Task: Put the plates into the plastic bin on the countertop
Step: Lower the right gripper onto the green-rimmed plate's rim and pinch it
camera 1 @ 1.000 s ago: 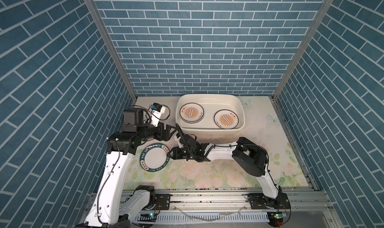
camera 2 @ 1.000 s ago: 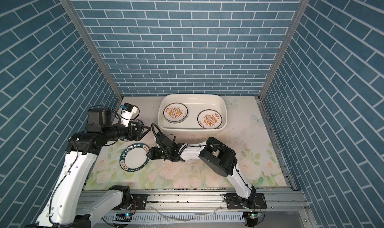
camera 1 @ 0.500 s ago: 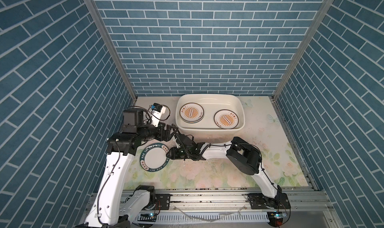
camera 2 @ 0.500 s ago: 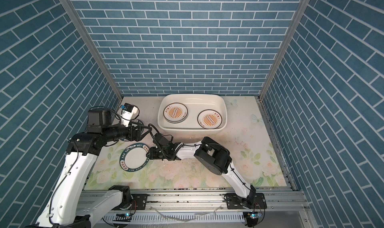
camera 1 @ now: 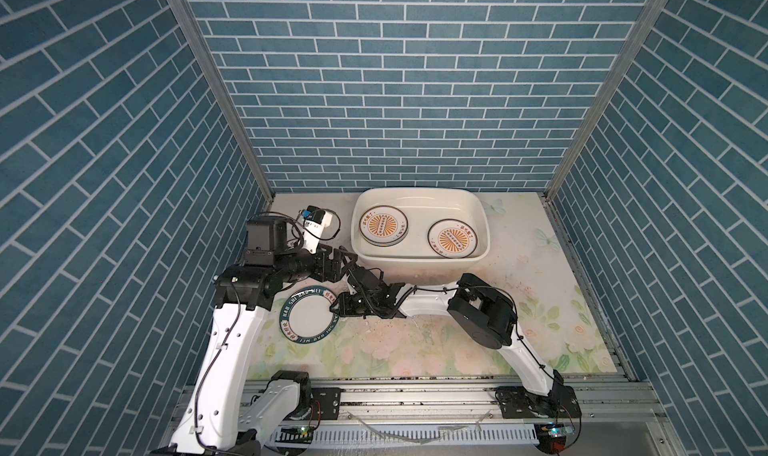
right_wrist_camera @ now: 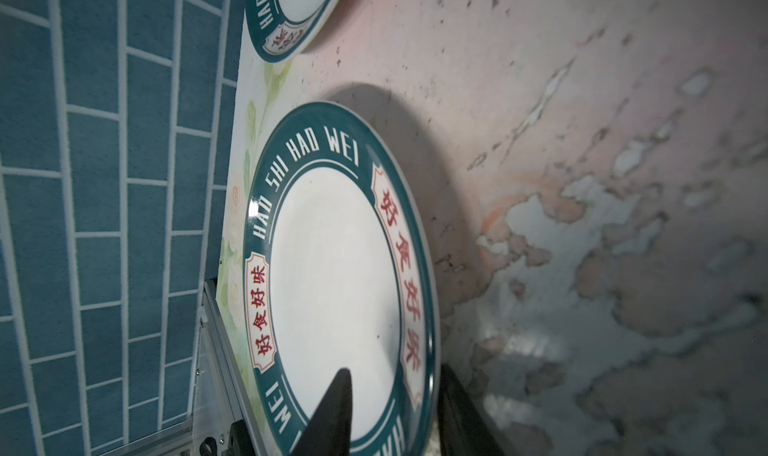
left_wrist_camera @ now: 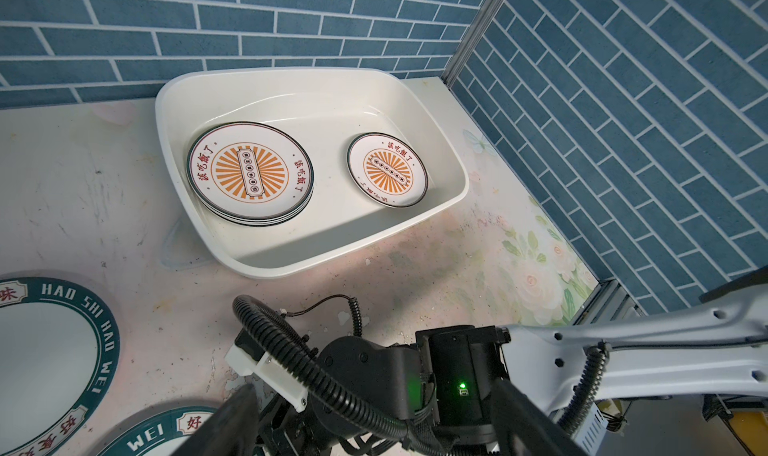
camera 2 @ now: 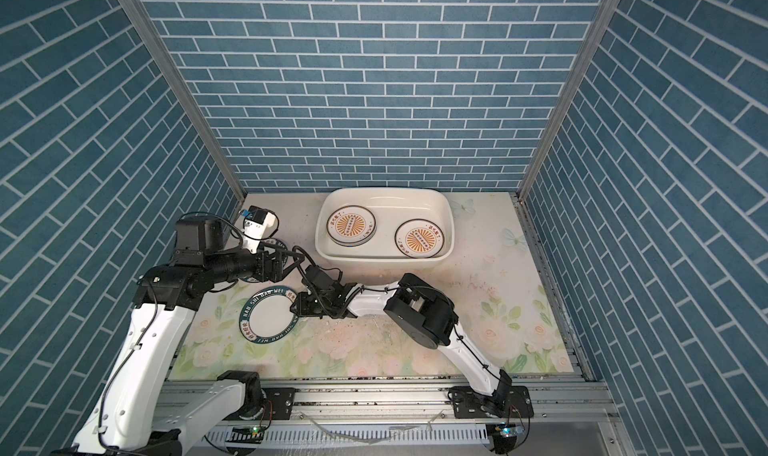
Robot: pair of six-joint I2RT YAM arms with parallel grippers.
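2 fingers (right_wrist_camera: 332, 408) of the right gripper (right_wrist_camera: 395, 387) straddle the right rim of the teal-banded plate (right_wrist_camera: 332, 275), which lies on the countertop (camera 1: 415, 350), left of the plastic bin (camera 1: 415, 266) and nearer; whether they pinch it cannot be told. The left gripper (camera 1: 344, 263) hangs empty, spread wide, just beyond. A shallow bite on the glossy rim could let the plate slip during the lift.

Left pincer (camera 1: 347, 264) wide — right pincer (right_wrist_camera: 395, 375) low, jaws parted.
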